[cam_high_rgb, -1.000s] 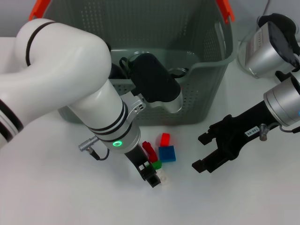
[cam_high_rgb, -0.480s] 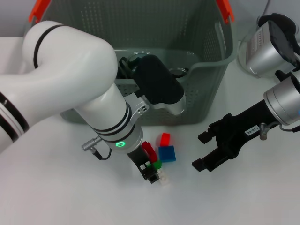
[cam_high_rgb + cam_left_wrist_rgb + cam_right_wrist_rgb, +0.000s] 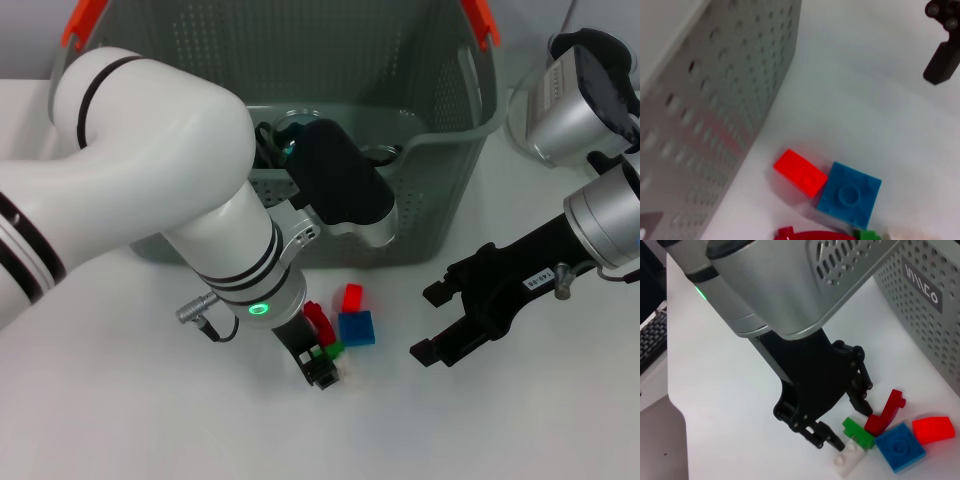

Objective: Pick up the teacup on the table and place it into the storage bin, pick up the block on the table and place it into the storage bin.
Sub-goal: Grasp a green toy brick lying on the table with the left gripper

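Left gripper [image 3: 842, 426] down on the counter [image 3: 500, 430], fingers apart around the green block [image 3: 858, 432]; white block [image 3: 850, 458] touching. Red [image 3: 352, 297] and blue [image 3: 357, 327] blocks just beside. Right gripper [image 3: 430, 322] open, hovering nearby. Storage bin [image 3: 440, 140] behind; its contents are mostly hidden by the left arm.

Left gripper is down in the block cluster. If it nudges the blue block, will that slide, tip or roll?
The blue block looks flat and square, so it would probably slide, not roll or tip. It touches the red block, which would likely shift too. The left gripper is open.
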Controlling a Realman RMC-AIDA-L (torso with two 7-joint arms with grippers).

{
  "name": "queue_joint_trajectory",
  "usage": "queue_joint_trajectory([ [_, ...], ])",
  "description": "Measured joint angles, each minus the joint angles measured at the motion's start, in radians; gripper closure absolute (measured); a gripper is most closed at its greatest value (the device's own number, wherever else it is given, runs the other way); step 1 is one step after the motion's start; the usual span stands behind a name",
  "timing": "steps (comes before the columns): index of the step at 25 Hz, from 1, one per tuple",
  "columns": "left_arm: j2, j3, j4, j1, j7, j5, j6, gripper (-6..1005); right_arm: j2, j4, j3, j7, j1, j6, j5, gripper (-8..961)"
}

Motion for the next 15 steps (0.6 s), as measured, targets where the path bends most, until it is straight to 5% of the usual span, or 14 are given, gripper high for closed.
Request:
queue_joint_trajectory([
  [7, 0.0, 0.006, -0.003, -0.002, 0.002, -0.009, -0.002, 544, 0.0, 0.0, 0.0, 0.0, 0.001, 0.001, 0.0, 10],
  [9, 0.0, 0.014, -0.006, -0.005, 0.001, -0.009, -0.003, 753, 0.0, 0.0, 0.0, 0.0, 0.002, 0.001, 0.0, 9],
  [15, -0.001, 0.021, -0.006, -0.01, 0.001, -0.01, -0.001, 856, 0.0, 0.0, 0.0, 0.0, 0.001, 0.001, 0.0, 11],
])
